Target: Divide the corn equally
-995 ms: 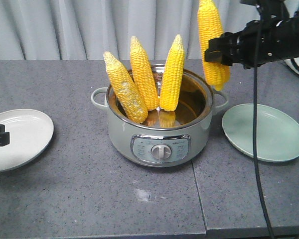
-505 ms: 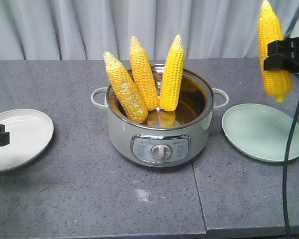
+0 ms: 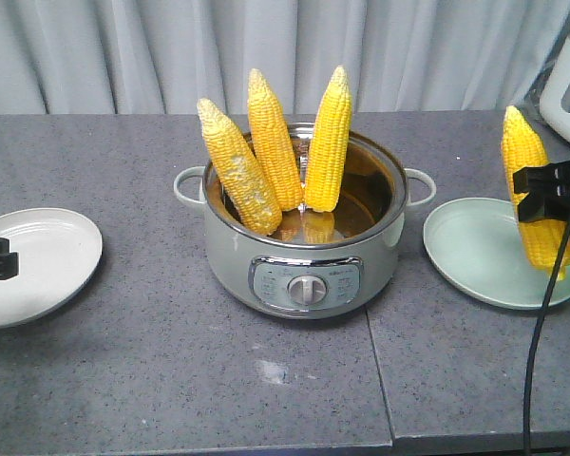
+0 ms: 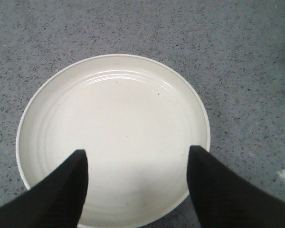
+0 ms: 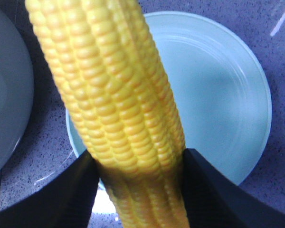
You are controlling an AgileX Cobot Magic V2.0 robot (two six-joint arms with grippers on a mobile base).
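**Status.** One cob (image 3: pixel 524 142) is gripped at mid-length by the right gripper (image 3: pixel 549 195), with a finger pressed against each side, as the right wrist view confirms. It is held nearly upright, tip up, over the right part of the green plate (image 3: pixel 475 247). Contact with the plate cannot be confirmed, so this delivery is judged not yet complete. Three cobs (image 3: pixel 274 142) are stood leaning in the pot (image 3: pixel 304 256). A yellow patch low inside may be a further cob or a reflection. The white plate (image 3: pixel 38 261) is bare. The left gripper (image 4: pixel 137 156) is held above its near edge with the fingers spread and nothing between them. Most of the task is therefore judged outstanding, and an equal split requires cobs on both plates.

**Clearances.** Bare table (image 3: pixel 171 380) is available between the pot and each plate. The right pot handle (image 3: pixel 420 185) lies near the green plate's rim. A white appliance (image 3: pixel 565 90) stands behind the right arm, and a cable (image 3: pixel 532 380) hangs in front of the plate's right side. The cob should be laid flat, well inside the rim.
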